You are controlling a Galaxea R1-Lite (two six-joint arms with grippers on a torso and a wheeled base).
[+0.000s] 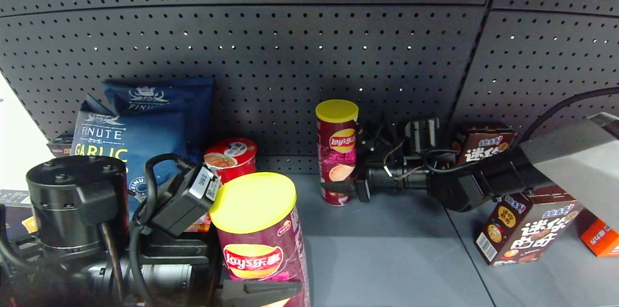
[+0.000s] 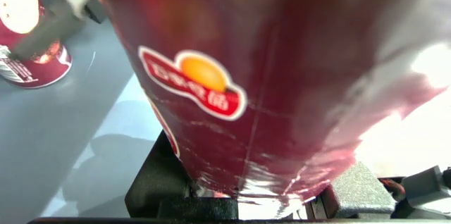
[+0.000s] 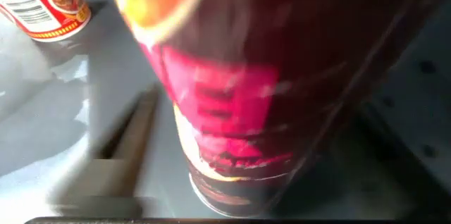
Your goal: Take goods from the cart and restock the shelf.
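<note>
On shelf, left claw clamps cropped near can, right claw blurred, grip unclear.

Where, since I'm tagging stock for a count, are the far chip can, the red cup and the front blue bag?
far chip can [image 1: 338, 152]: head view, on its label.
red cup [image 1: 231, 151]: head view, on its lid.
front blue bag [image 1: 126, 145]: head view, on its front face.
</note>
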